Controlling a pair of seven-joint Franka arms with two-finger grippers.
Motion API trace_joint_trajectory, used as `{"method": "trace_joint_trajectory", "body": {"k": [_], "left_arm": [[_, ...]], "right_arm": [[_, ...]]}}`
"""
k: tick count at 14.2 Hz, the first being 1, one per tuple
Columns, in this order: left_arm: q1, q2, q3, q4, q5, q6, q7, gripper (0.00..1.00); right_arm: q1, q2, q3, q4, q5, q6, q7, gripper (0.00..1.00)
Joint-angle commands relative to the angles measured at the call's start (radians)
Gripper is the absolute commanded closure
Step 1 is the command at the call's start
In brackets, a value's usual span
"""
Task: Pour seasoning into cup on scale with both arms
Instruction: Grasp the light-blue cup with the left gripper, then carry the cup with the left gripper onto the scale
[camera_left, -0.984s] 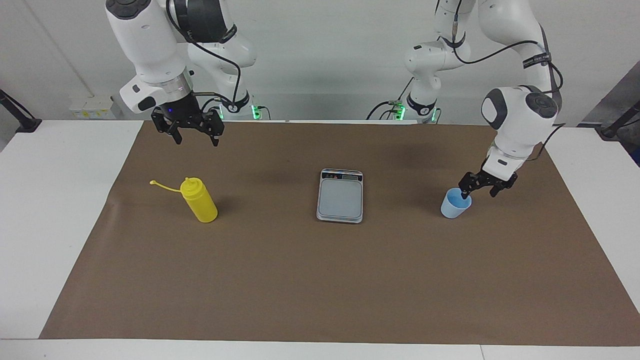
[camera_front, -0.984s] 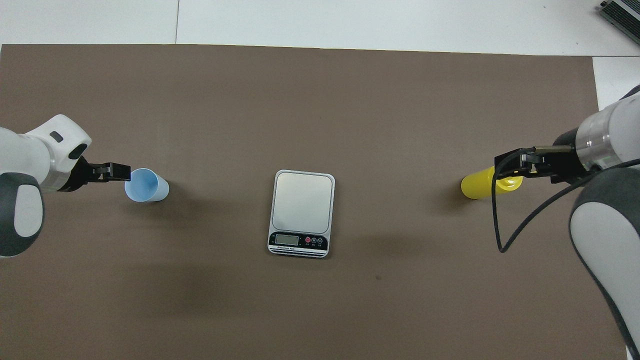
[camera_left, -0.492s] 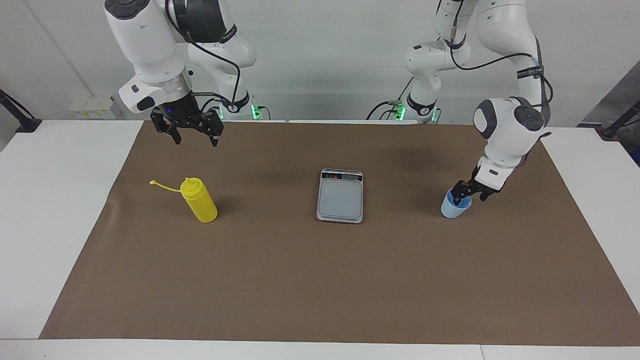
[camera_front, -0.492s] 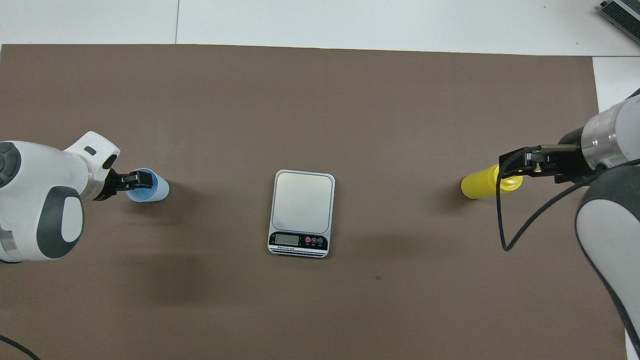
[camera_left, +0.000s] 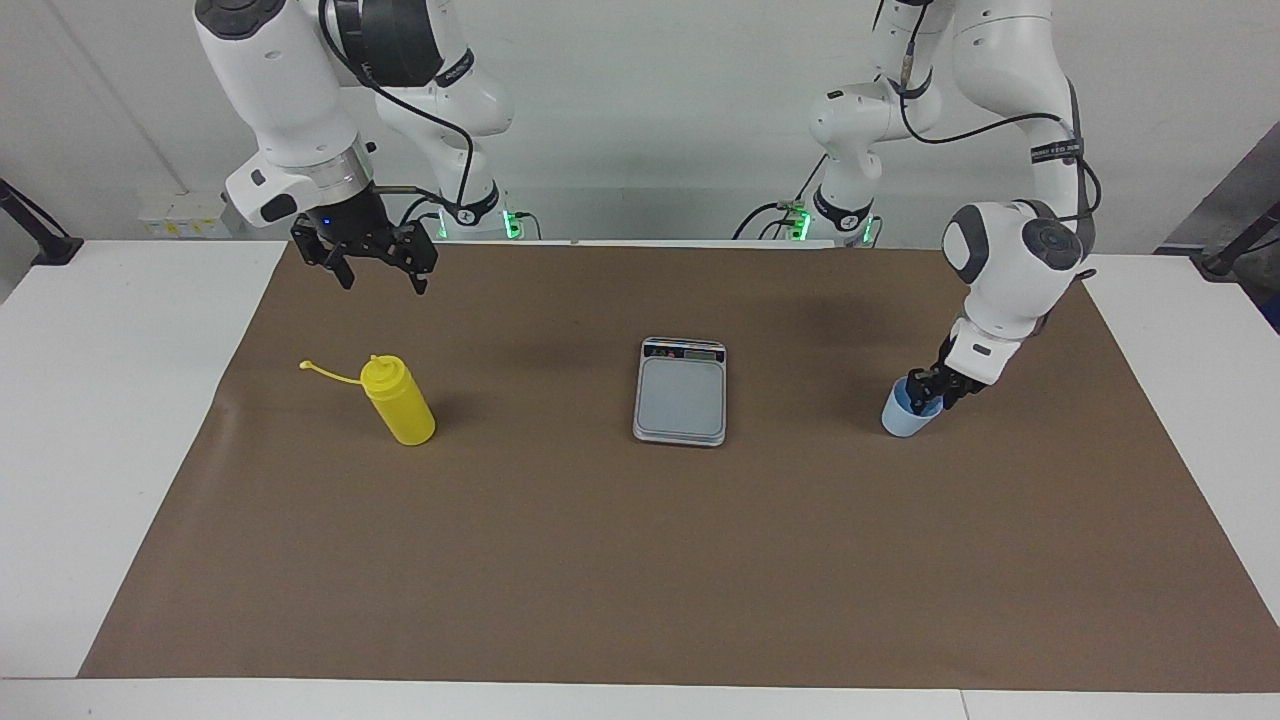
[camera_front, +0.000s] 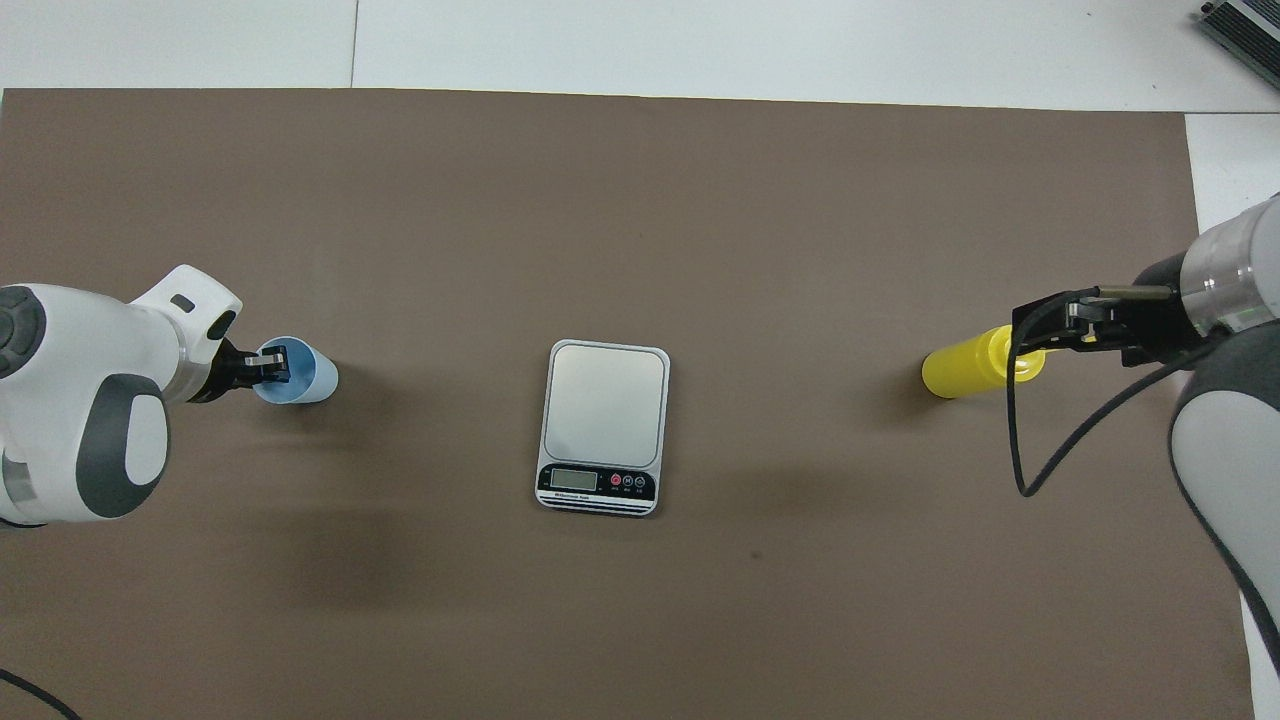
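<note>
Left pincer (camera_left: 927, 397) now clamped on cup (camera_left: 905, 420) rim, right pincer (camera_left: 372, 270) open

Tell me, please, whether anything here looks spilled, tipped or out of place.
Nothing stands out. The yellow bottle, the scale and the blue cup all sit upright on the brown mat, with no spill. The bottle's cap is off, out on its strap; the left gripper pinches the cup's rim.

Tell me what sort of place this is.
Likely a robotics lab bench, not a kitchen: two white robot arms bolted at a white table, brown paper mat laid out with a scale, a yellow bottle and a blue cup.
</note>
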Motion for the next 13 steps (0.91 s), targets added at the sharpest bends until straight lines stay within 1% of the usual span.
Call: {"method": "trace_joint_trajectory", "body": {"k": [1,4,7,9,10,13], "left_arm": [[-0.008,0.039,0.006,0.134,-0.008,-0.111,0.0,1.0],[-0.011,0.011,-0.002,0.168,-0.008,-0.185,-0.006,1.0],[-0.047,0.009,-0.005,0.295,-0.006,-0.352,-0.041,1.0],[-0.115,0.008,-0.003,0.355,-0.006,-0.424,-0.11,1.0],[-0.147,0.006,-0.005,0.366,-0.004,-0.437,-0.15,1.0],[-0.282,0.006,-0.006,0.366,0.04,-0.417,-0.332,1.0]], "right_arm": [[-0.011,-0.017,0.003,-0.018,0.016,0.003,0.002,0.0],[-0.011,-0.017,0.003,-0.018,0.016,0.005,0.002,0.0],[-0.014,-0.017,0.003,-0.018,0.018,0.003,0.002,0.0],[-0.014,-0.017,0.003,-0.018,0.018,0.005,0.002,0.0],[-0.012,-0.017,0.003,-0.018,0.018,0.005,0.002,0.0],[-0.012,-0.017,0.003,-0.018,0.018,0.003,0.002,0.0]]}}
